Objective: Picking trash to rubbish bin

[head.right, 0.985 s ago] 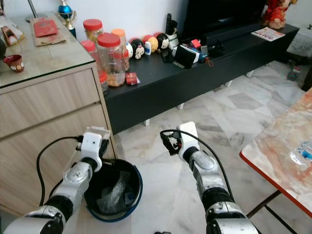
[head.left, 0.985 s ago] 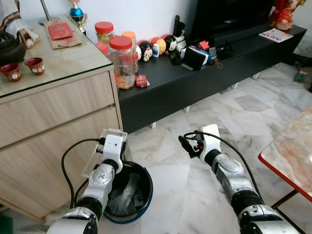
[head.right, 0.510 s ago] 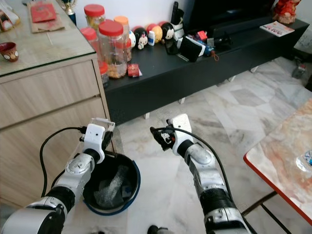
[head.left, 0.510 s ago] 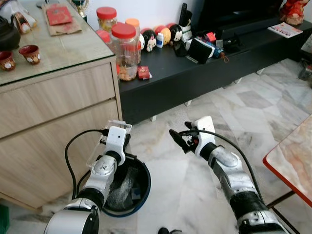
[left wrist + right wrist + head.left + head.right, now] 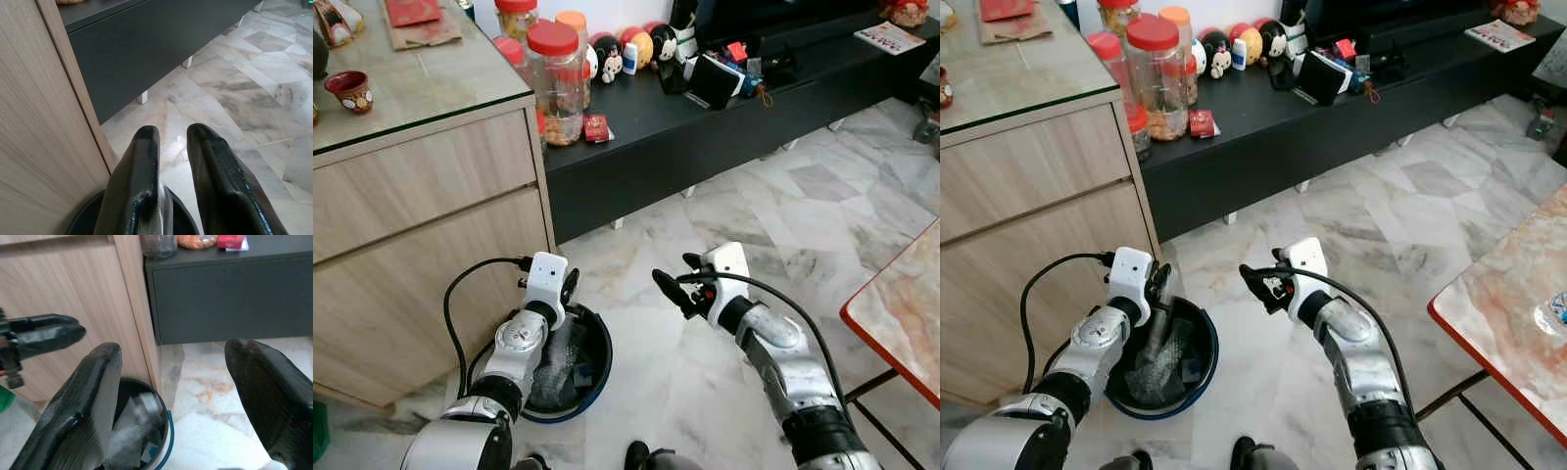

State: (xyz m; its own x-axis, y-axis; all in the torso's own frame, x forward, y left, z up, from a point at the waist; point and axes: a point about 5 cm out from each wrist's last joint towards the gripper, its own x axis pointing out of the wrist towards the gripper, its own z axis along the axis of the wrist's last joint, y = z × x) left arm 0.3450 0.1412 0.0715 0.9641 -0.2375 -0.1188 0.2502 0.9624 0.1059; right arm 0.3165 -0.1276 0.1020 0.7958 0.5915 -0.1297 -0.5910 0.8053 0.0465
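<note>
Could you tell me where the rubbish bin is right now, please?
The rubbish bin sits on the marble floor at the robot's lower left, against the wooden cabinet, directly beneath the left gripper.

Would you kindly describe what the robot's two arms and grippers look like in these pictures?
Both arms are silver metal with round joints and dark bands. Each wrist carries a white boxy block, and a black cable loops from it back along the arm. The left gripper and right gripper each have two long, glossy black fingers with rounded tips.
</note>
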